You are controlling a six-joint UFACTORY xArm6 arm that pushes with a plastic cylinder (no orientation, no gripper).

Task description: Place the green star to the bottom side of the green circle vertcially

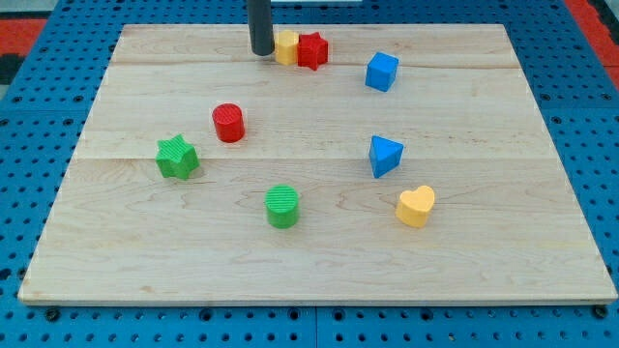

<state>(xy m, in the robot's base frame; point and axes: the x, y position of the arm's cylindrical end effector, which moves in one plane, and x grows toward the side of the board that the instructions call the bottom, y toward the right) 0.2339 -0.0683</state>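
**Board, rod and eight blocks: tip parked at the view's top, green star lying left of the green circle**

A pale wooden board (319, 261) is being shown, planks running across the view, grain visible, laid on a blue perforated table (39, 106). Nothing like a bin or tray is being seen; the board alone is bearing all the blocks.

A dark straight rod (261, 19) is being held upright near the view's top edge. No pincer is being carried, so nothing is being clasped and no opening can be told. My tip (262, 52) is resting on the board, touching or just beside the left face of a yellow block (285, 45), shape unclear, partly hidden. A red star (312, 49) is being pressed against that yellow block's right side.

Blocks, roughly by bulk:
- green star (178, 157), ridged top, sitting at the view's left, well apart from the tip.
- green circle (282, 206), a short ribbed cylinder, lying lower and to the right of the green star, apart from it.
- blue cube (382, 71), toward the top right.
- blue triangle (385, 155), a wedge, right of centre.
- yellow heart (416, 205), just below the blue triangle.
- red cylinder (229, 123), ribbed, near the green star, up and right of it.
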